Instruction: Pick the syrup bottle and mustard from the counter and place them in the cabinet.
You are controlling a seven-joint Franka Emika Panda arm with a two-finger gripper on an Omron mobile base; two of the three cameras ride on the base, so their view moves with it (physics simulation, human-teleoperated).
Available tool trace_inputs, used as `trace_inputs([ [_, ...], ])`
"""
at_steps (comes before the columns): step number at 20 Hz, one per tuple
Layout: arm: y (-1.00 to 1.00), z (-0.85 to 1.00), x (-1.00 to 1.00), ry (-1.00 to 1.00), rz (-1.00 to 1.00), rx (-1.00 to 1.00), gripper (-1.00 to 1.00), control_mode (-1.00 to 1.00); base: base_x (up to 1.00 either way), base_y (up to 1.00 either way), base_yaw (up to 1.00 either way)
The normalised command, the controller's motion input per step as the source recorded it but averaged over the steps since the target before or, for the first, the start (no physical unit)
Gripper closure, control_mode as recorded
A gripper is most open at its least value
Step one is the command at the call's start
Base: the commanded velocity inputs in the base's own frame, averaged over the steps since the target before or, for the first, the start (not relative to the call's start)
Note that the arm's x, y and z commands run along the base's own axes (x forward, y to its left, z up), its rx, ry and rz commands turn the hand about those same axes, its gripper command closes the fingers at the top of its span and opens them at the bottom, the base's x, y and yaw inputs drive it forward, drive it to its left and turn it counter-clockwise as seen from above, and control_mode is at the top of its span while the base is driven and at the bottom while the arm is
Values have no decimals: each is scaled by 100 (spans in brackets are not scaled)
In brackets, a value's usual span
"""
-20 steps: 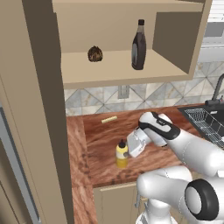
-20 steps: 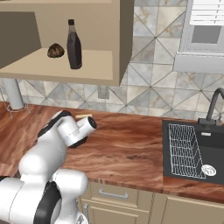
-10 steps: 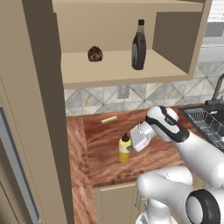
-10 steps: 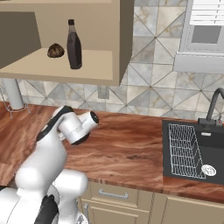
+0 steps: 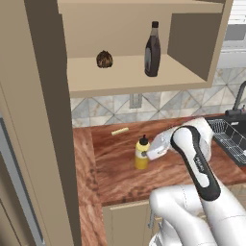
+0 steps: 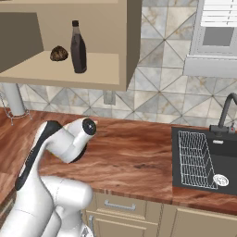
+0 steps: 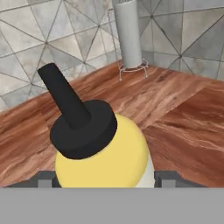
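Note:
The mustard [image 5: 141,154] is a small yellow bottle with a black nozzle, just above or on the reddish-brown counter [image 5: 115,175]. My gripper [image 5: 148,153] reaches it from the right and is shut on its body. In the hand view the mustard [image 7: 105,157] leans left between my fingertips [image 7: 46,180], low in front of the counter [image 7: 183,118]. The dark brown syrup bottle [image 5: 152,50] stands upright on the shelf of the cabinet [image 5: 125,74]. From the right base view the syrup bottle [image 6: 77,48] is on the cabinet [image 6: 104,69] shelf above the counter [image 6: 134,157].
A dark round object [image 5: 104,59] sits on the shelf left of the syrup bottle. A small tan stick [image 5: 120,130] lies near the backsplash. A grey paper-towel post [image 6: 14,99] stands at the counter's left end. The sink with a wire rack [image 6: 199,157] and faucet [image 6: 227,111] is at the right.
The mustard has moved up and to the right with the gripper around it. The arm's elbow has swung nearer the camera. The syrup bottle has stayed on the shelf.

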Motion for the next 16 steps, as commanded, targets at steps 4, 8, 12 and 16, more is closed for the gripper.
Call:
trace_inputs([
  [4, 0, 61, -22, -6, -41, 0, 100, -100, 0, 0, 0],
  [8, 0, 71, -12, -2, -32, 2, 100, -100, 0, 0, 0],
  [12, 0, 67, -2, 0, -26, 5, 100, -100, 0, 0, 0],
  [16, 0, 49, -19, 0, -23, 3, 100, -100, 0, 0, 0],
])
